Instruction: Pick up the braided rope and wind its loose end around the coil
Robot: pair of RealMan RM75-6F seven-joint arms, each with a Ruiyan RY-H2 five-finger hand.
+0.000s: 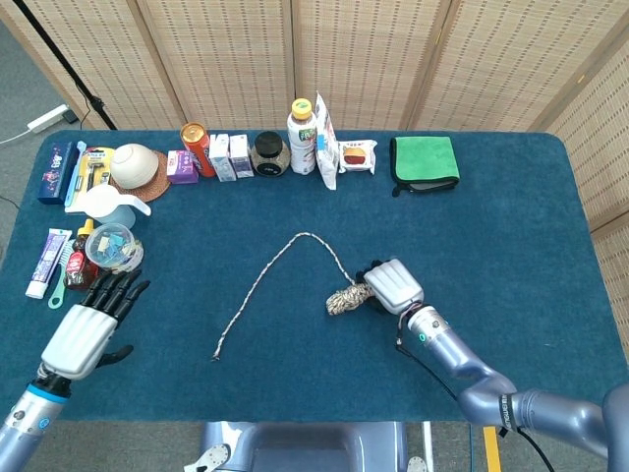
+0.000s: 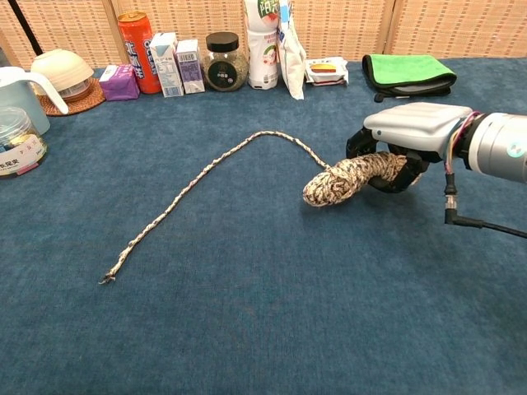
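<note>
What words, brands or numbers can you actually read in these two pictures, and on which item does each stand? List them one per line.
No text reads with certainty.
Orange can: vertical white lettering, too blurred to read.
Two small cartons: print too small.
White bottle: label graphics, illegible.
Toothpaste tube: lettering too small.
Blue box: print blurred.

From where I sit, little print is readable. The orange can [image 2: 138,50] at my eleven o'clock carries white lettering down its side, too blurred for me to make out. The small cartons [image 2: 167,62] beside it, the white bottle [image 2: 263,43] and the toothpaste box [image 1: 45,262] at my nine o'clock all bear print I cannot read.
</note>
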